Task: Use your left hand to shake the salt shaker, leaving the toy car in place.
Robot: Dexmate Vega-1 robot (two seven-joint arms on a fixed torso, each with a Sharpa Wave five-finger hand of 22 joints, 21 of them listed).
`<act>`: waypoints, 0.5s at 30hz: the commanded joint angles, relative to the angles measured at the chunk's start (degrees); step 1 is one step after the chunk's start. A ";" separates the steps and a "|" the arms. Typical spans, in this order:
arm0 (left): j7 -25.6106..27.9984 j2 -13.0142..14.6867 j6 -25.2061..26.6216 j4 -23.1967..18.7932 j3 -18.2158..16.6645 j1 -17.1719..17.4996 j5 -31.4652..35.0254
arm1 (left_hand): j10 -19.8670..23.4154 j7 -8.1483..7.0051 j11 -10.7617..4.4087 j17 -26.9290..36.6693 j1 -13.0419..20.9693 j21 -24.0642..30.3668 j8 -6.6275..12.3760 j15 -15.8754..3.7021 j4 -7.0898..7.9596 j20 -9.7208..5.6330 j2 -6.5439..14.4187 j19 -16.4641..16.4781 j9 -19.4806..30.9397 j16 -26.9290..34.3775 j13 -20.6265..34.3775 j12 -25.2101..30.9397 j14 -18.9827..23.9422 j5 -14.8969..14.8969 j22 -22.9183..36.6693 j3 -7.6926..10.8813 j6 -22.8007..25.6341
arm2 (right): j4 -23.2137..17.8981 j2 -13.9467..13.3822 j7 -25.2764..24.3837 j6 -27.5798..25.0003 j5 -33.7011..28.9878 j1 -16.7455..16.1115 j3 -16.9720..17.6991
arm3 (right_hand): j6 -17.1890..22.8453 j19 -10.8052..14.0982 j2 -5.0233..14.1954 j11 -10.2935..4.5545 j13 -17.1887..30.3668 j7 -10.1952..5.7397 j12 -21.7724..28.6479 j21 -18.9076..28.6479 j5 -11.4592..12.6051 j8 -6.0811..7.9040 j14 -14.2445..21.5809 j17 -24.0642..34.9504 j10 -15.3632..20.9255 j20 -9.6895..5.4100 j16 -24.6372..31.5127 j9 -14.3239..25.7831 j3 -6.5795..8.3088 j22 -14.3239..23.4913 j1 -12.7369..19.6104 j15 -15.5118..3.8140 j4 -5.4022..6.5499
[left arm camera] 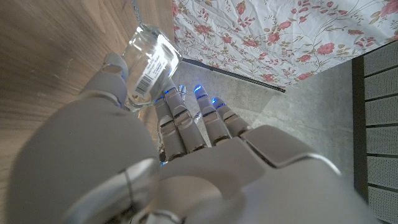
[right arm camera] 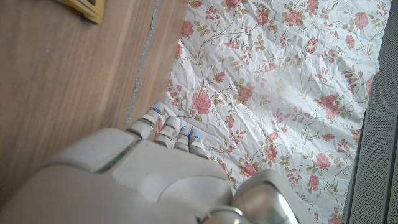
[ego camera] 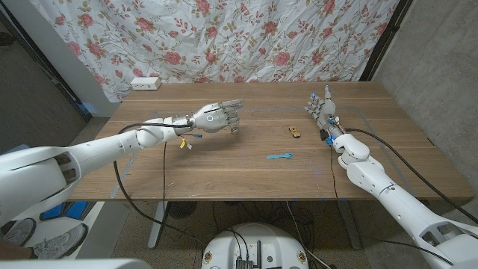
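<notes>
Here, from the head view, my left hand (ego camera: 215, 117) hangs above the desk (ego camera: 224, 164), out toward the middle, with its fingers closed around the salt shaker (ego camera: 233, 127), a bit of which peeks out below the fingertips. The toy car (ego camera: 295, 132) sits on the desk well apart from that hand, nearer my right side. A small blue piece (ego camera: 280, 156) lies on the wood just in front of the car, closer to me. My right hand (ego camera: 323, 109) stands near the right end of the desk with its fingers straight and apart, holding nothing. A white power strip (ego camera: 146, 83) rests at the far left corner of the desk, and a flowered cloth (ego camera: 246, 37) hangs behind it.

In the left wrist view, I look along the palm side of my left hand (left arm camera: 143, 155). The shaker (left arm camera: 148, 62) is clear glass with a barcode label, gripped between my thumb and the curled fingers (left arm camera: 186, 121), tilted over the wood.

In the right wrist view, the palm side of my right hand (right arm camera: 155, 174) is in front, its fingertips (right arm camera: 168, 127) reaching toward the flowered cloth (right arm camera: 273, 81) past the desk edge. The fingers lie side by side and grip nothing. A yellow shape (right arm camera: 84, 7) shows at the picture's border on the wood; I cannot tell what it is.
</notes>
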 commanded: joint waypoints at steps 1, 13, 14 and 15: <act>0.00 0.52 2.40 0.12 0.20 -1.26 -0.06 | 0.74 -5.48 -0.80 0.17 2.71 -0.16 0.12 -9.19 -0.02 -0.04 3.19 -0.06 1.45 -0.26 0.20 0.15 0.03 0.25 0.14 -0.17 5.17 | -0.03 -0.01 -0.02 -0.03 0.01 -0.02 0.01 | -0.08 0.40 5.55 -0.03 0.21 0.43 0.42 0.36 0.42 0.33 -0.29 0.29 -0.31 0.05 0.26 0.21 -0.08 0.30 -0.18 -1.99 0.32; 0.00 1.24 5.05 -0.07 -1.14 -2.20 -0.19 | 0.45 -5.60 -0.80 0.22 2.89 -0.19 0.17 -9.02 0.06 -0.06 3.58 -0.19 1.51 -0.22 0.20 0.02 0.03 0.25 0.14 -0.25 5.46 | -0.04 -0.02 -0.02 -0.04 0.01 -0.02 0.01 | -0.05 0.37 5.54 -0.03 0.22 0.47 0.41 0.35 0.42 0.35 -0.38 0.29 -0.31 0.10 0.22 0.21 -0.08 0.30 -0.18 -2.02 0.32; 0.00 1.19 5.51 0.02 -1.26 -2.23 -0.14 | 0.42 -5.60 -0.80 0.22 2.91 -0.19 0.15 -9.02 0.06 -0.03 3.60 -0.19 1.52 -0.22 0.20 0.01 0.02 0.25 0.14 -0.26 5.42 | -0.05 -0.02 -0.02 -0.04 0.01 -0.03 0.01 | -0.05 0.37 5.54 -0.03 0.22 0.48 0.42 0.35 0.42 0.34 -0.36 0.29 -0.30 0.10 0.22 0.21 -0.08 0.30 -0.18 -2.00 0.32; 0.00 1.11 5.54 0.14 -1.52 -2.18 -0.39 | 0.37 -5.61 -0.80 0.23 2.93 -0.19 0.11 -9.01 0.07 -0.03 3.65 -0.21 1.52 -0.22 0.20 -0.01 0.01 0.25 0.14 -0.28 5.35 | -0.05 -0.02 -0.02 -0.04 0.01 -0.03 0.01 | -0.03 0.37 5.54 -0.04 0.22 0.47 0.42 0.35 0.42 0.35 -0.36 0.29 -0.29 0.09 0.22 0.21 -0.08 0.30 -0.18 -1.97 0.32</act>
